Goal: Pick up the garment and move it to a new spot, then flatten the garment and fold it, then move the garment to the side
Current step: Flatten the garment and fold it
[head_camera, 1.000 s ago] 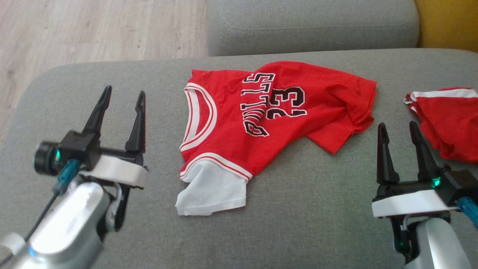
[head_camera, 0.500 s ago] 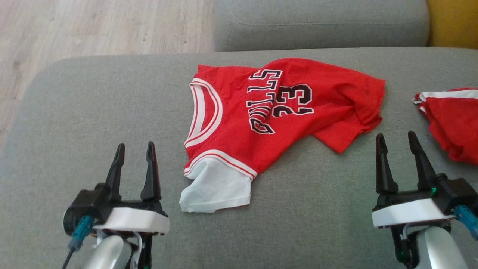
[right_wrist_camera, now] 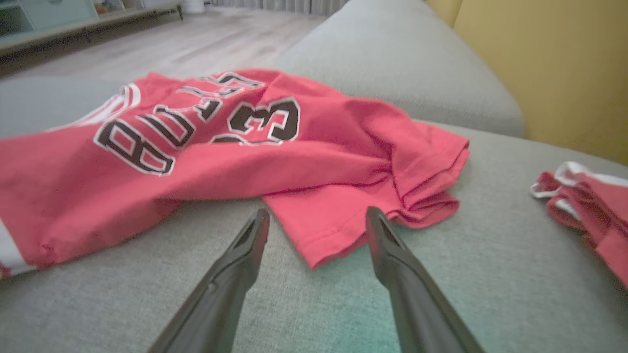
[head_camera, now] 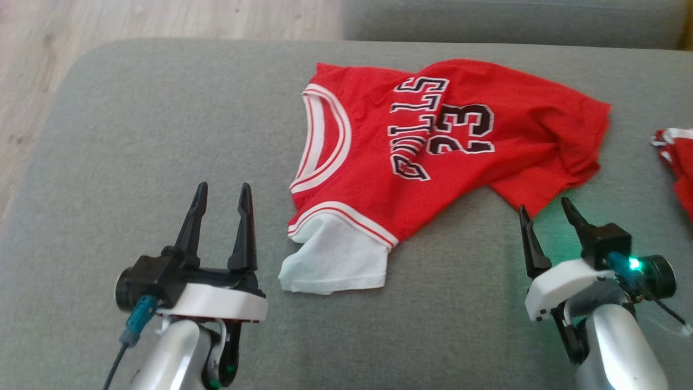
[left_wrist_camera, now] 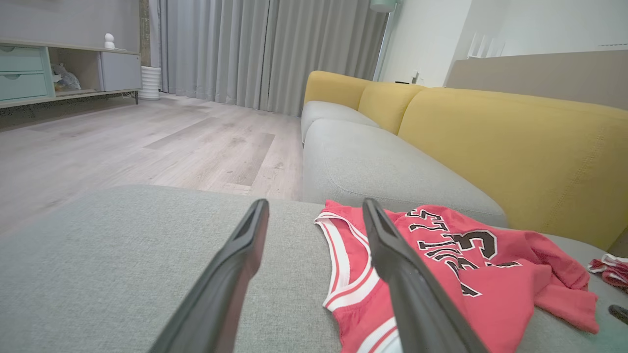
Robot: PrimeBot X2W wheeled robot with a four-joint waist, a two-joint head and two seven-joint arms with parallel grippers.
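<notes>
Mostly open cushion [head_camera: 135, 119] left of jersey [head_camera: 433, 135]

jersey [head_camera: 433, 141] lying mid-seat on sofa seat [head_camera: 135, 119], collar left, hem right, left claw [head_camera: 223, 187] near side, left of sleeve, apart from it, right claw [head_camera: 543, 203] just before hem corner, other garment [head_camera: 679, 162] far right on seat, second cushion [head_camera: 487, 21] behind, floor [head_camera: 108, 21] left

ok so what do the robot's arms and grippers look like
The left gripper and right gripper match: two long tapering black fingers, a white plate, a silver forearm. Each carries a round black camera with a teal plug and dark cable. A green light glows on the right one.
</notes>
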